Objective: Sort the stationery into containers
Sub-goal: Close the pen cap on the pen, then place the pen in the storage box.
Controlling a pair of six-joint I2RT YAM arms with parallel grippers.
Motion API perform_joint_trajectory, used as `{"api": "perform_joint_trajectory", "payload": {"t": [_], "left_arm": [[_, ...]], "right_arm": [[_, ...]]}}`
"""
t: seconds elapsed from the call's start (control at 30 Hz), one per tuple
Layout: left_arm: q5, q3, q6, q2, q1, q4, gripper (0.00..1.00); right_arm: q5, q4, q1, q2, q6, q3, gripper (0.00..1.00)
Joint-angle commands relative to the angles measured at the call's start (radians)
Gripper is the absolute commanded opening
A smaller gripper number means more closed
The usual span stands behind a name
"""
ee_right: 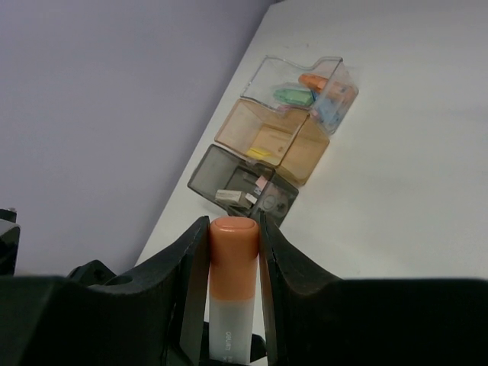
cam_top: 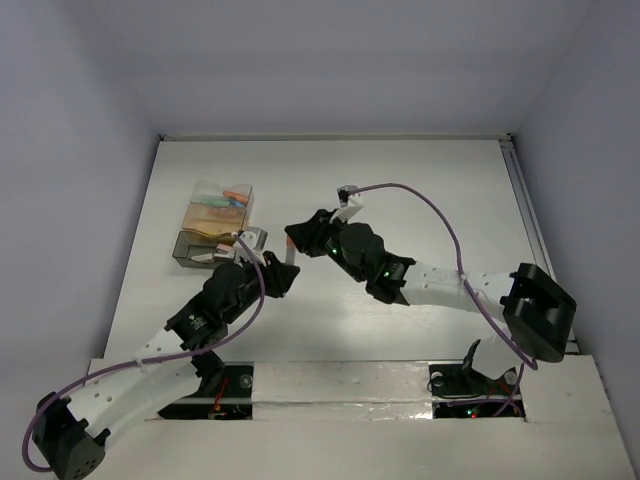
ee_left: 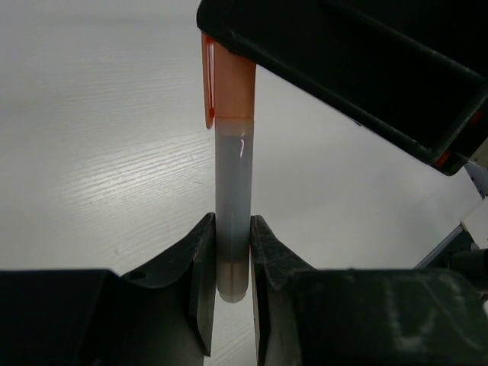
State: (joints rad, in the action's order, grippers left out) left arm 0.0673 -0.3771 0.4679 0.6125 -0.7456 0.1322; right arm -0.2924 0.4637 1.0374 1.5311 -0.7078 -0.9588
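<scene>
One piece of stationery, a highlighter [ee_left: 233, 175] with a pale barrel and an orange cap [ee_right: 233, 259], hangs in the air between both grippers. My left gripper [ee_left: 232, 255] is shut on the barrel's rounded tail end. My right gripper [ee_right: 233, 236] is shut on the orange cap, and its black body [ee_left: 343, 61] covers the cap's top in the left wrist view. In the top view the two grippers meet near the highlighter [cam_top: 291, 256], just right of the containers [cam_top: 215, 222]. The clear section [ee_right: 305, 84] holds green, orange and blue pieces.
The containers stand in a row by the table's left edge: clear box, tan box [ee_right: 267, 141] with a yellow piece, dark grey box [ee_right: 244, 187] with small white items. A purple cable [cam_top: 440, 225] arcs over the right arm. The side wall [ee_right: 99, 99] stands close to the left of the containers.
</scene>
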Motion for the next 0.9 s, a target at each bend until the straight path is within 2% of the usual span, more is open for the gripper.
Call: {"api": "perform_joint_trajectory", "payload": {"t": [0.0,0.37,0.57,0.6,0.63,0.73,0.87], "left_arm": [[0.178,-0.158,-0.002,-0.033,0.031,0.293,0.00],[0.212,-0.207,-0.009,-0.010,0.031,0.291,0.00],[0.148,-0.192,0.032,-0.010,0.031,0.247,0.00],[0.137,-0.186,0.040,-0.019,0.031,0.233,0.04],[0.132,-0.180,0.049,-0.034,0.031,0.215,0.20],[0.137,-0.154,0.081,-0.118,0.031,0.117,0.41],[0.186,-0.172,0.097,-0.274,0.031,-0.110,0.46]], "right_arm": [[0.170,-0.180,0.144,0.012,-0.038,0.094,0.00],[0.159,-0.142,0.200,-0.003,-0.101,0.170,0.00],[0.056,-0.154,0.162,-0.008,-0.061,0.105,0.00],[0.047,-0.142,0.124,0.000,-0.041,0.076,0.00],[0.058,-0.135,0.098,0.007,-0.032,0.059,0.00],[0.090,-0.080,-0.005,0.037,-0.004,-0.006,0.00],[0.101,-0.053,-0.098,0.084,0.047,-0.110,0.00]]}}
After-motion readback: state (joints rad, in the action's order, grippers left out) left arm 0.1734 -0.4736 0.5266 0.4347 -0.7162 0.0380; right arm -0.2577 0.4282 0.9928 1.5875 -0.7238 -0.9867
